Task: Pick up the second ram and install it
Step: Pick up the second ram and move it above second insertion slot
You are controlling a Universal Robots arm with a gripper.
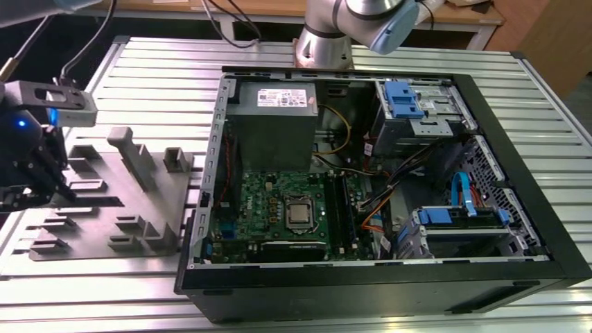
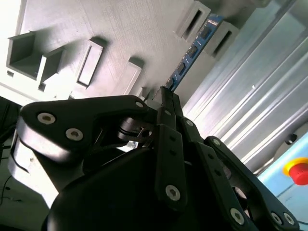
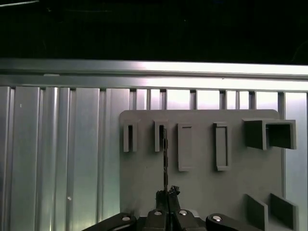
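Note:
The second ram (image 2: 192, 50) is a thin blue-green stick with black chips. It runs from my fingertips out into the air above the grey fixture plate (image 1: 138, 208). In the first wrist view the second ram (image 3: 165, 159) shows edge-on as a dark line that reaches over a holder slot (image 3: 159, 137). My gripper (image 2: 166, 96) is shut on its near end and also shows in the first wrist view (image 3: 166, 192). In the exterior view the gripper (image 1: 41, 187) hangs over the plate's left side. The motherboard (image 1: 277, 201) with its long black slots (image 1: 340, 208) lies inside the open computer case.
The computer case (image 1: 370, 277) fills the exterior view's right, with a power supply (image 1: 273, 118), drive cages (image 1: 421, 104) and cables inside. The fixture plate carries several raised grey blocks (image 1: 129, 156). A ribbed aluminium table (image 1: 148, 69) lies under everything. A red button (image 2: 298, 171) sits beyond the table.

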